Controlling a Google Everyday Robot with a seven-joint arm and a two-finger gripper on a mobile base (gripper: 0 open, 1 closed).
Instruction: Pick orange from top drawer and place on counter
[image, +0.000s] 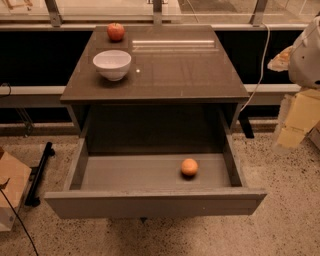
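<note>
The orange (189, 167) lies in the open top drawer (150, 202), right of the middle and near the front panel. The drawer is pulled fully out of the cabinet. The counter (170, 70) is the dark brown glossy top above it. My open gripper is in view below a white rounded part of my arm (306, 52) at the right edge, well above and to the right of the drawer.
A white bowl (112, 64) stands on the counter at the left, and a red apple (116, 31) sits behind it at the back edge. The edge of a cardboard box shows at the far right, another box (11, 187) at the left.
</note>
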